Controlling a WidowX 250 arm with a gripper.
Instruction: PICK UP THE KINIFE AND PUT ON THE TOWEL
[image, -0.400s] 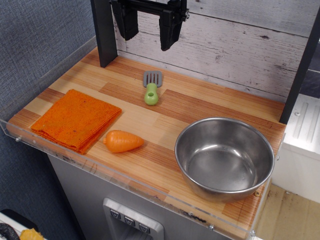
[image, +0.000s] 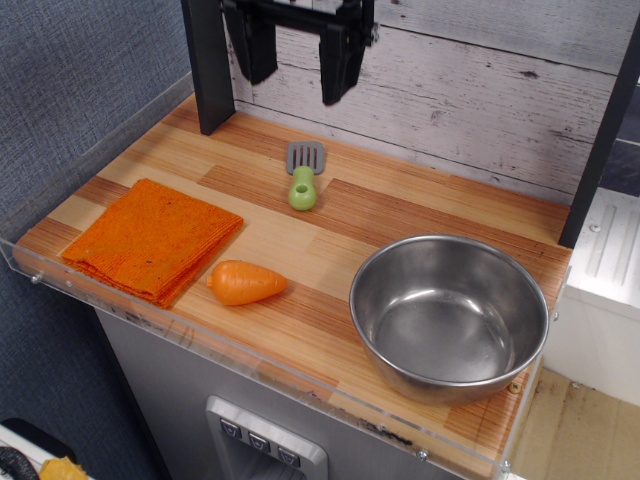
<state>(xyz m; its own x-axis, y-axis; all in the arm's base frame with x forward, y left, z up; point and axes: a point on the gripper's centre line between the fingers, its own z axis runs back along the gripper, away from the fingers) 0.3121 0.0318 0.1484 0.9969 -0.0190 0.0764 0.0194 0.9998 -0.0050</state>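
Note:
The knife (image: 303, 176) is a small toy utensil with a light green handle and a grey slotted head. It lies flat on the wooden counter near the back wall, head pointing away. The orange folded towel (image: 152, 239) lies at the left front of the counter. My gripper (image: 296, 72) hangs open and empty high above the counter at the back, above and slightly behind the knife. Its two black fingers (image: 338, 62) point down, well apart.
An orange toy carrot (image: 245, 283) lies just right of the towel. A steel bowl (image: 385, 275) stands at the front right. A black post (image: 208, 65) rises at the back left. A clear plastic rim (image: 150, 325) edges the counter's front and left.
The gripper has shifted very slightly; the knife, towel, carrot and bowl have not moved.

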